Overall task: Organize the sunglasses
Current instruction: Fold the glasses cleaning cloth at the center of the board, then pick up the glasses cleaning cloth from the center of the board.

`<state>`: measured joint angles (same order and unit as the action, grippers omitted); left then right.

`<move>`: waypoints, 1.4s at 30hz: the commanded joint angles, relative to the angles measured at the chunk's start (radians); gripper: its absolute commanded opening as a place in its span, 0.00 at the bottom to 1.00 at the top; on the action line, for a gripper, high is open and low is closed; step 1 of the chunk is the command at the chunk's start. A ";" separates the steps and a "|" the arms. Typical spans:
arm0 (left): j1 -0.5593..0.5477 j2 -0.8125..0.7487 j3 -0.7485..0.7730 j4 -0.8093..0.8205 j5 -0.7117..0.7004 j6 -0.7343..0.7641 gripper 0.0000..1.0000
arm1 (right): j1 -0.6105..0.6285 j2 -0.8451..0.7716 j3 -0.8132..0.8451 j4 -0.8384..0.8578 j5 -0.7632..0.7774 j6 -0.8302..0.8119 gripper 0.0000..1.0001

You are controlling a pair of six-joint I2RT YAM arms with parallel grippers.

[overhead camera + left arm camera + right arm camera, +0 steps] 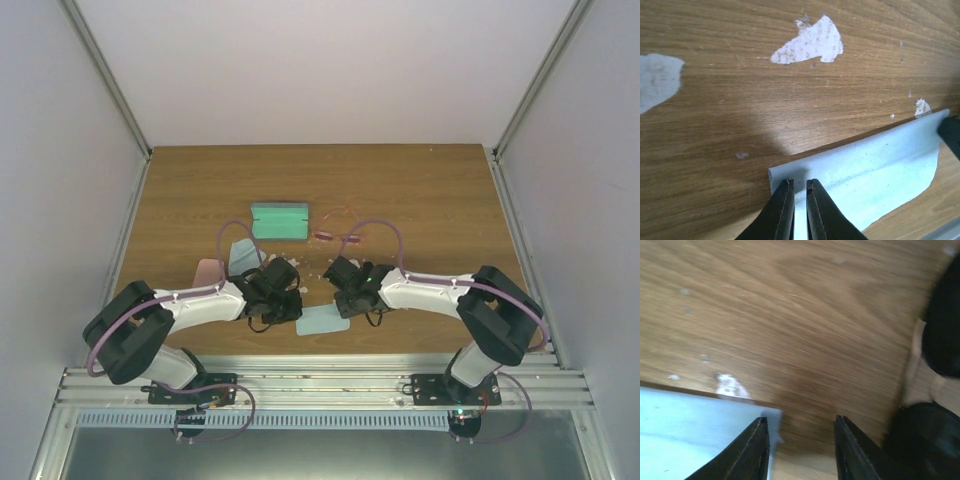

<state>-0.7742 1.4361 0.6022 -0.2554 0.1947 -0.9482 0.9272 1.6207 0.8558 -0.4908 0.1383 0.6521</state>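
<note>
The pink-framed sunglasses (338, 226) lie on the table, right of a teal case (278, 220). I cannot make out the dark pair; the two grippers may hide it. My left gripper (297, 308) hangs over the left edge of a light blue cloth (322, 320). In the left wrist view its fingers (799, 187) are only a narrow slit apart just above the cloth (875, 170), holding nothing. My right gripper (340, 305) is open and empty, with its left finger (752, 450) over the cloth's corner (690, 425).
A second light blue cloth (242, 254) and a pink case (208, 270) lie beyond my left arm. White worn patches (810, 42) mark the wood. The two grippers are close together, and dark shapes (940, 340) show at the right edge of the right wrist view.
</note>
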 commanded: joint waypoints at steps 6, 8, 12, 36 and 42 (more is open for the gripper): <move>-0.073 -0.054 0.065 -0.208 -0.095 -0.040 0.33 | 0.050 -0.072 0.040 -0.156 0.073 0.047 0.51; -0.084 -0.057 0.044 -0.204 -0.089 -0.065 0.36 | 0.058 -0.071 0.036 -0.143 0.042 0.054 0.51; -0.100 -0.052 0.016 -0.173 -0.059 -0.100 0.37 | 0.061 -0.058 0.012 -0.104 -0.020 0.061 0.48; -0.108 0.016 -0.004 -0.122 -0.038 -0.141 0.28 | 0.068 0.004 -0.081 -0.021 -0.134 0.060 0.10; -0.108 0.015 -0.001 -0.145 -0.061 -0.147 0.23 | 0.068 0.006 -0.087 -0.026 -0.130 0.070 0.01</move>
<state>-0.8711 1.4197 0.6228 -0.3534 0.1761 -1.0782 0.9825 1.5848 0.8101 -0.4892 0.0425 0.7139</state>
